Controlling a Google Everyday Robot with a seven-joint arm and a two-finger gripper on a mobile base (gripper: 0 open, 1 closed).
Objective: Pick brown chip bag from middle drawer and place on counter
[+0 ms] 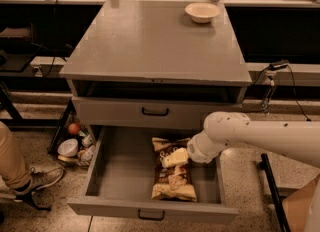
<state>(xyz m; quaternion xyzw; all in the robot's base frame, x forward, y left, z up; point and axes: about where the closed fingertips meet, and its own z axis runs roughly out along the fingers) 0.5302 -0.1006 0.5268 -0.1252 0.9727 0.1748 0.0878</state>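
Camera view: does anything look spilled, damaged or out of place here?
Nothing looks spilled or damaged. The brown chip bag lies intact in the open middle drawer, with the gripper over its upper half. Only oddity: a heap of loose items on the floor left of the drawer.

Robot lab or workshop test bay.
Grey metal cabinet with a white bowl on the counter, speckled terrazzo floor, loose cables, dark shelving behind. The gripper is low inside the open middle drawer, over the brown chip bag.
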